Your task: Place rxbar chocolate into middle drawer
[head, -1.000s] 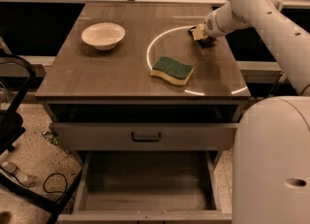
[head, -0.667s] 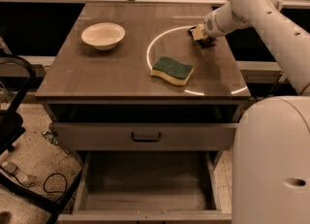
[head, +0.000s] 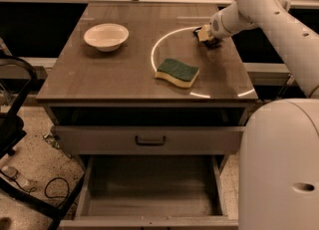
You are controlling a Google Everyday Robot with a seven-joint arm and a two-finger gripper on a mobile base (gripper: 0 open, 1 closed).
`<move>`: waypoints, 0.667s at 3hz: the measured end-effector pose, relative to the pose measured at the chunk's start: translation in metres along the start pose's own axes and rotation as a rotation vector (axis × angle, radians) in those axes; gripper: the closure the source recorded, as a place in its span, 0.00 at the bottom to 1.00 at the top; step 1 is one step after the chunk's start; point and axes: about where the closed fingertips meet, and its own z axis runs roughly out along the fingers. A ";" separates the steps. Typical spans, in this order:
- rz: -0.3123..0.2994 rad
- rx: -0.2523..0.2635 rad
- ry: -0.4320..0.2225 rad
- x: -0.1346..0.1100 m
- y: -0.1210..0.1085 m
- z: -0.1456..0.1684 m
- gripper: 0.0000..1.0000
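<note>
My claw [head: 204, 34] is low on the surface [head: 119, 74]; its grip I cannot tell. The middle drawer [head: 149, 194] is open, nothing inside yet.

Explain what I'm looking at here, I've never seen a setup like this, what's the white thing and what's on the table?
The white shape at the lower right is the robot's body, and its one arm reaches over a wooden table. One camera looks down from the front. The arm's gripper sits low at the back right of the tabletop; whether it holds anything, I cannot tell. On the table lie a white bowl and a green-and-yellow sponge. Below are a drawer with a dark handle and, under it, the middle drawer, pulled open, its floor bare.
</note>
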 end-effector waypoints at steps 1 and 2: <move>-0.027 0.056 -0.001 -0.003 -0.008 -0.045 1.00; -0.082 0.166 -0.016 -0.010 -0.016 -0.130 1.00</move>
